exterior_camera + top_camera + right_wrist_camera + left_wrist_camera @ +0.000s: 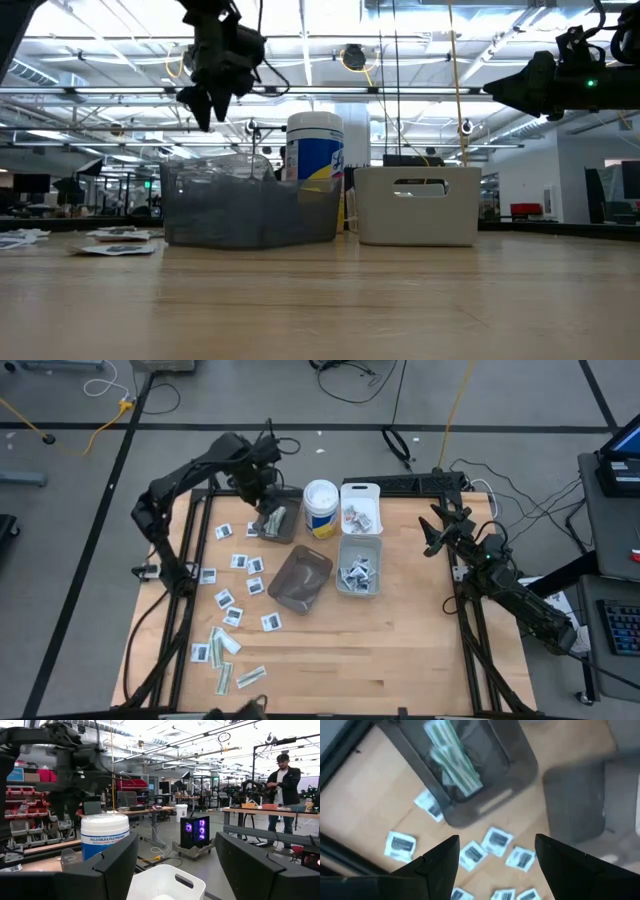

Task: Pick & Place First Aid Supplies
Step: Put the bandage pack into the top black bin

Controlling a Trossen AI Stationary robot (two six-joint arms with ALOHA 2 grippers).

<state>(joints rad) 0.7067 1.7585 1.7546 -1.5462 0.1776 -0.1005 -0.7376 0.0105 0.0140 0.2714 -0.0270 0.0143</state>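
The wooden desk (400,630) carries a smoky bin (275,520) at about eleven o'clock from its centre, holding green-white strips (452,760). The left claw (262,485) hangs above that bin, jaws apart and empty. White square packets (240,560) lie scattered on the desk toward seven o'clock of the claw, with more strips (225,678) well beyond, their long axes roughly toward one o'clock. The left arm is far nearer them; the right claw (432,532) waits apart-jawed at three o'clock
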